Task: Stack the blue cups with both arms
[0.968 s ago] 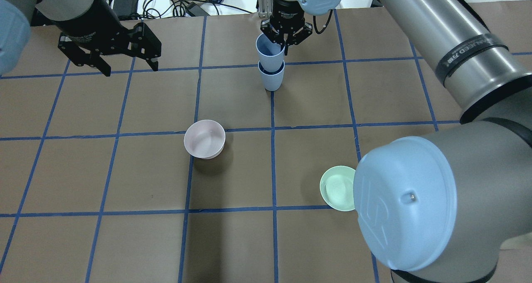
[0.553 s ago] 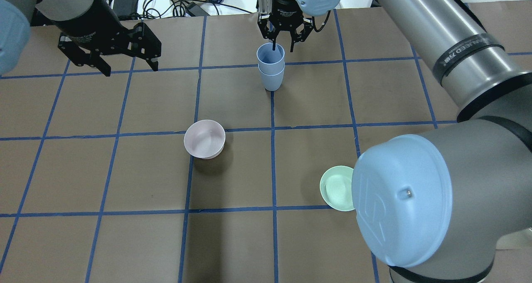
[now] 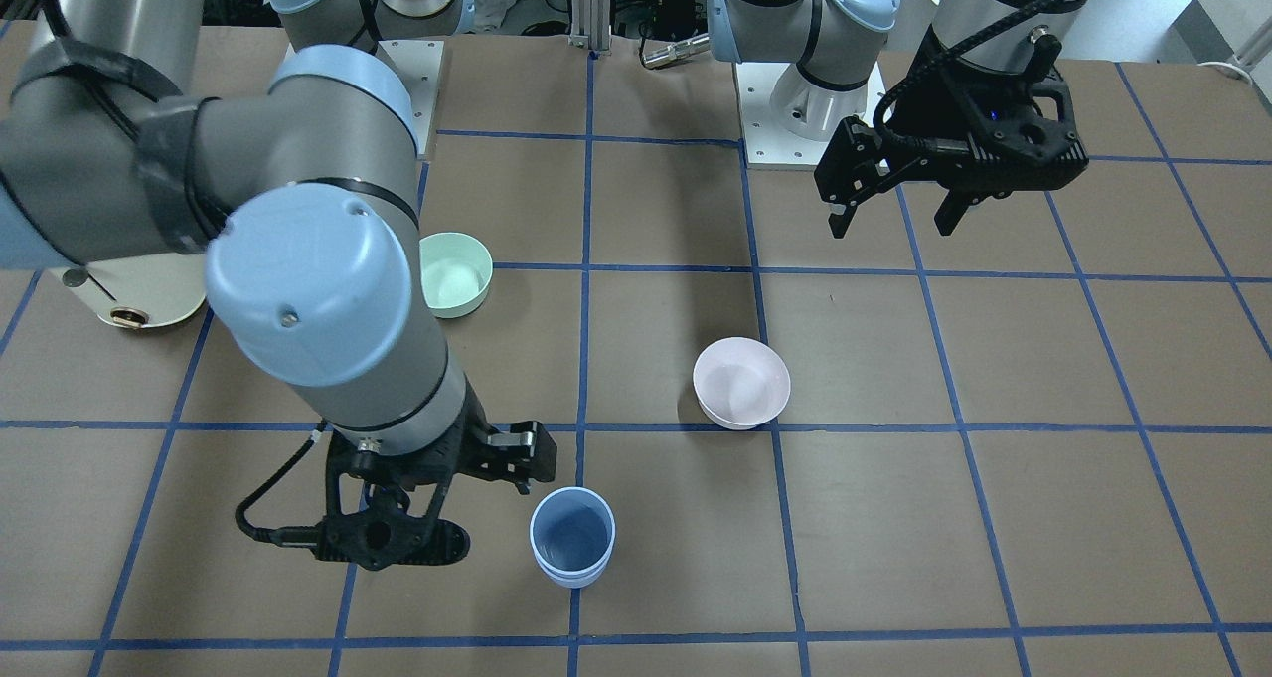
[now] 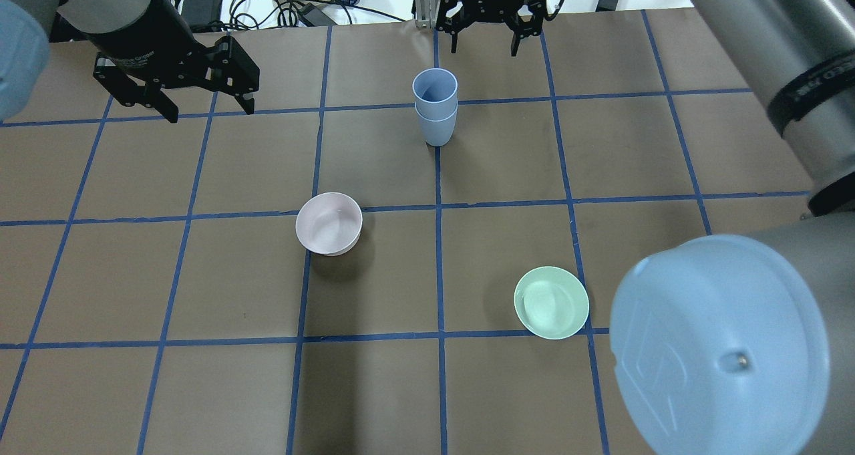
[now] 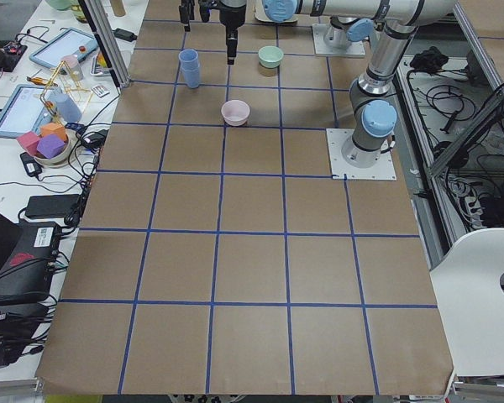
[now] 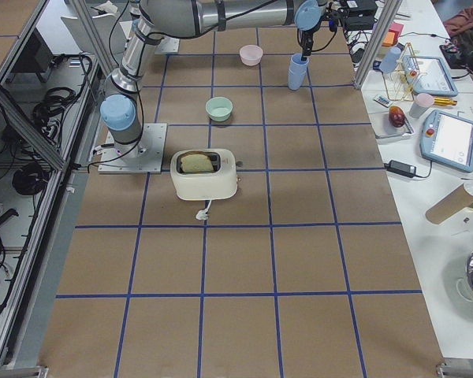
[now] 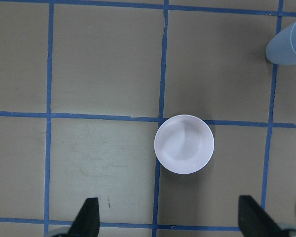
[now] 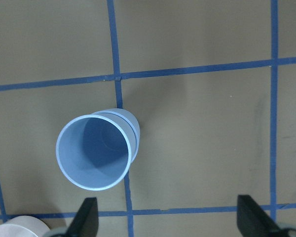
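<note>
The two blue cups (image 4: 435,107) stand nested, one inside the other, upright on a blue tape line at the far middle of the table. They also show in the front view (image 3: 571,540) and in the right wrist view (image 8: 96,153). My right gripper (image 4: 484,49) is open and empty, raised above and beyond the stack, apart from it; in the front view it (image 3: 452,508) hangs beside the cups. My left gripper (image 4: 210,111) is open and empty over the far left of the table, well away from the cups.
A pale pink bowl (image 4: 328,223) sits near the table's middle, below my left wrist camera (image 7: 184,143). A mint-green bowl (image 4: 551,302) sits at the near right. A white toaster (image 6: 204,173) stands by the right arm's base. Cables and clutter lie beyond the far edge.
My right gripper opened and let go of the upper cup, which dropped deeper into the lower one. The gripper then rose and drew back toward the far edge. The left arm stayed still.
</note>
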Motion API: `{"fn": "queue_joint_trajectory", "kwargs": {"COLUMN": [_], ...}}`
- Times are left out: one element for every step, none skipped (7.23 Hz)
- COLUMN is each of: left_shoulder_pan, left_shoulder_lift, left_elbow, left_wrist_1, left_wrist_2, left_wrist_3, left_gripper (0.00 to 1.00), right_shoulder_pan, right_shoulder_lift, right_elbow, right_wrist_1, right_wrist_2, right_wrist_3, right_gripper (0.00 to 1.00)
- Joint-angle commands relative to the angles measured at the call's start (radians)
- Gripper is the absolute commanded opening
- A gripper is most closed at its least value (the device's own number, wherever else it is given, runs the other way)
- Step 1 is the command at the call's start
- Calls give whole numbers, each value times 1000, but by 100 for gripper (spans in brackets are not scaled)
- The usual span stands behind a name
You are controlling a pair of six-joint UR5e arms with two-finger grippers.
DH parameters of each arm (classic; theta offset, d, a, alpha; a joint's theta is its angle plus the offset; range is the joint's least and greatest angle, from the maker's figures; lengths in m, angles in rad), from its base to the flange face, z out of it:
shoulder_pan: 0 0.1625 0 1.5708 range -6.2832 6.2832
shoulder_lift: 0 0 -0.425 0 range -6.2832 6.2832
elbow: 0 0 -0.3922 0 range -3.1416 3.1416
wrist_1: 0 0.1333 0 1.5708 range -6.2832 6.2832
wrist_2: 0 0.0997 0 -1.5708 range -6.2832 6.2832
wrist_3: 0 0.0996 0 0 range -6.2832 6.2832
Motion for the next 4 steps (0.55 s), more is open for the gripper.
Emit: {"fn": "queue_joint_trajectory", "kwargs": {"left_shoulder_pan": [0,0,0,0], "left_shoulder_lift": [0,0,0,0], "left_elbow": [0,0,-2,-2], "left_wrist_1": [0,-2,0,0], "left_wrist_2": [0,0,0,0], "left_wrist_3": [0,0,2,2], "left_gripper": [100,100,100,100], "right_shoulder_pan": [-84,-93,-95,-98], "right_shoulder_lift": [-132,-223,-301,-379], "right_elbow": [86,167,274,353], "right_wrist_1": [163,168,164,159], "right_wrist_2": [0,-6,-49,-93], "right_wrist_3": [-146,-166,-163,-169], "right_gripper": [100,100,100,100]}}
